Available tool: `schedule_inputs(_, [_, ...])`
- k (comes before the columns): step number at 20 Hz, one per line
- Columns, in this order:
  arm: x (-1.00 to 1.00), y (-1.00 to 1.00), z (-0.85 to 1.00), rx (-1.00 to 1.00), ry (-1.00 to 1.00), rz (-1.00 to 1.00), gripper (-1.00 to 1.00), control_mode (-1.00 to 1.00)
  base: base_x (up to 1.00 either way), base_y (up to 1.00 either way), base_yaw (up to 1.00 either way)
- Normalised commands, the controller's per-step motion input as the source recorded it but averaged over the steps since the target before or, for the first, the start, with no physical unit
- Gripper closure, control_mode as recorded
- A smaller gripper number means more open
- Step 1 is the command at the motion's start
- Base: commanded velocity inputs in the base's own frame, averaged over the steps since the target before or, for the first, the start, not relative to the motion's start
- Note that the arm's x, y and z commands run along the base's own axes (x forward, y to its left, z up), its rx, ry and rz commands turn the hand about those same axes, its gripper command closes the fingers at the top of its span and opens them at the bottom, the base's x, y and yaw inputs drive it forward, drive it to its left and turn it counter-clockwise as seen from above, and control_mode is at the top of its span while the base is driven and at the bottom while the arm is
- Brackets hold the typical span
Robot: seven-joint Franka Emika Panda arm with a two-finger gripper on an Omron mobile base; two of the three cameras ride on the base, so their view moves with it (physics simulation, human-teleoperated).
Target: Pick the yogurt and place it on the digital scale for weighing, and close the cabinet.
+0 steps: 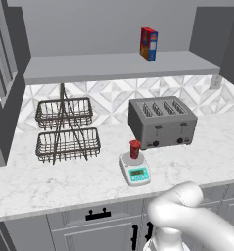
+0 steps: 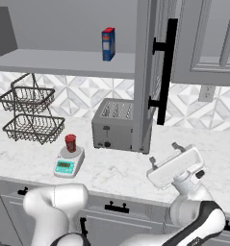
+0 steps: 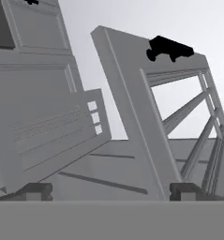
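Note:
The small red yogurt cup stands upright on the round plate of the white digital scale, in front of the toaster. The grey cabinet door with its black bar handle stands swung open, edge-on over the counter. My gripper hovers low to the right of that door, below the handle, open with nothing between its fingers. In the hand view the gripper looks up at the glass-paned door and its black handle mount.
A grey toaster sits behind the scale. A two-tier wire basket stands at the left. A red-and-blue box is on the cabinet shelf. Another open door hangs at the far left. Drawers run below the counter.

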Motion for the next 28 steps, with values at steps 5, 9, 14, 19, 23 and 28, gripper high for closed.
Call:
schedule_inputs(5, [0.01,-0.63,0.38,0.05,0.0,0.0,-1.0,-1.0,0.0,0.0,0.0])
schedule_inputs(9, [0.22,-0.64,0.24,0.0,0.11,-0.03,-1.0,-1.0,0.0,0.0,0.0])
schedule_inputs(14, [0.33,-0.03,0.41,-0.03,0.11,0.0,-1.0,-1.0,0.0,0.0,0.0])
schedule_inputs(19, [0.36,0.63,0.66,0.0,-0.14,0.02,-1.0,-1.0,0.0,0.0,0.0])
schedule_inputs(23, [0.1,0.78,0.95,-0.02,-0.06,0.0,-1.0,-1.0,0.0,0.0,0.0])
schedule_inputs(28, [0.0,0.69,1.0,-0.06,-0.06,0.0,-1.0,-1.0,0.0,0.0,0.0])
